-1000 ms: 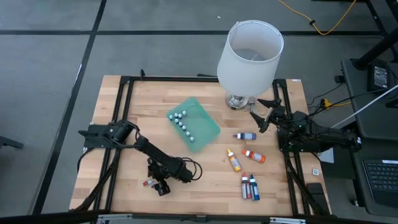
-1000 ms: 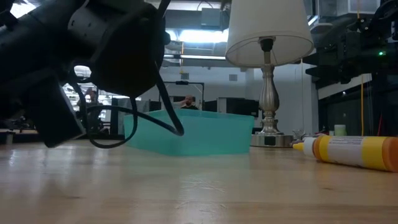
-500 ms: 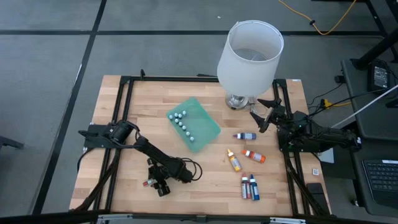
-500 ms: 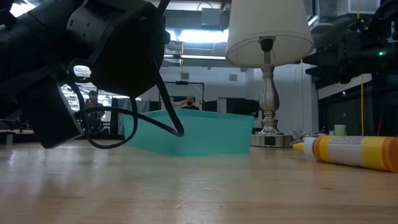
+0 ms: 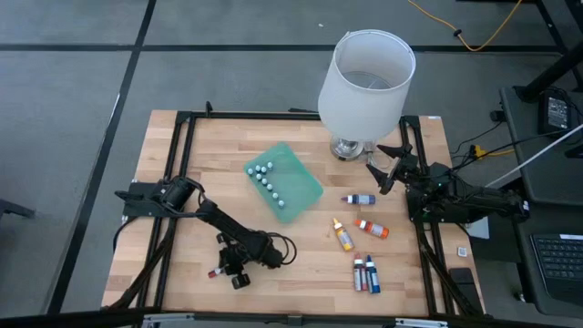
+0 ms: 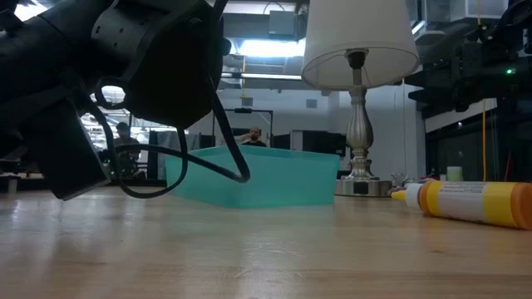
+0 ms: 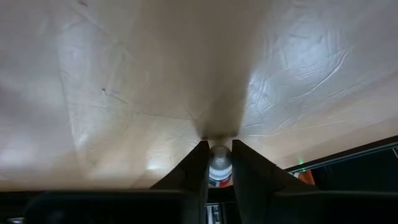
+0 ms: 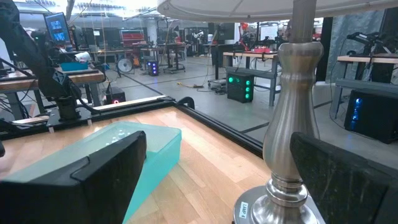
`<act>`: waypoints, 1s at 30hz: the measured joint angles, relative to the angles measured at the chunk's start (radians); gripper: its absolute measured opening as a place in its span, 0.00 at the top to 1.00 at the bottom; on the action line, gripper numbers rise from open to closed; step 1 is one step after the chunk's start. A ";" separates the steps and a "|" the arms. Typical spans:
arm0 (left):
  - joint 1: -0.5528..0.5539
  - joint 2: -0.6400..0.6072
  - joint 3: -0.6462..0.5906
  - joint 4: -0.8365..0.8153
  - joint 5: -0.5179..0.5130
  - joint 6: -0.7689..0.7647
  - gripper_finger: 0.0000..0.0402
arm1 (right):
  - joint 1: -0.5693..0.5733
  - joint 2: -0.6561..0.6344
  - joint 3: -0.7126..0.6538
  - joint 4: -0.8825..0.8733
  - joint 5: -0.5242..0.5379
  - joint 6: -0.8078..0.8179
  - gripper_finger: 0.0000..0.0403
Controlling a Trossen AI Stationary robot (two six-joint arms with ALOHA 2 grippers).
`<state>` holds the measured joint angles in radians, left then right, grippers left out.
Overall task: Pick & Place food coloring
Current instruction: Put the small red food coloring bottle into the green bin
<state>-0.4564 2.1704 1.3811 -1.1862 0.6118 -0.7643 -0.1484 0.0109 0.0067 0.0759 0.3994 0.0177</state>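
Note:
A small red food coloring bottle (image 5: 217, 271) lies near the table's near left edge, with my left gripper (image 5: 228, 271) shut on it. Several tiny white balls (image 5: 266, 176) sit on the green mat (image 5: 296, 191). On the right lie a purple bottle (image 5: 360, 199), a yellow one, an orange one (image 5: 372, 228) (image 5: 342, 236), and a red and blue pair (image 5: 366, 273). My right gripper (image 5: 386, 169) stands open by the lamp base, touching nothing. My left gripper pinches the small red bottle between its two fingers (image 7: 196, 167); the wrist view shows the bottle's pale rounded end (image 7: 219, 163) in the narrow gap. The fingers slant down. From above, the red body (image 5: 215, 271) sticks out leftward, low over the wood.
A lamp with a large white shade (image 5: 366, 80) stands at the far right on a silver base (image 8: 292, 155). The black frame rails (image 5: 178, 182) run along the table's edges. Bare wood lies between the mat and the near edge.
The fingers of my left gripper have drawn together on the small red bottle, which has shifted slightly toward the near edge. The arm itself has stayed in place.

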 joint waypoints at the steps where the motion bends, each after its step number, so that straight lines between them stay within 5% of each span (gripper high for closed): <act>1: 0.000 0.000 0.000 0.000 0.000 0.003 0.88 | 0.000 0.000 0.000 0.000 0.000 0.000 0.02; 17: 0.027 -0.006 0.000 -0.002 -0.007 0.035 0.88 | 0.000 0.000 0.000 0.000 0.000 0.000 0.02; 30: 0.120 -0.168 0.005 -0.029 -0.122 0.009 0.89 | 0.000 0.000 0.000 0.000 0.000 0.000 0.02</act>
<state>-0.3362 2.0024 1.3865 -1.2148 0.4894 -0.7556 -0.1484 0.0109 0.0067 0.0757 0.3992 0.0177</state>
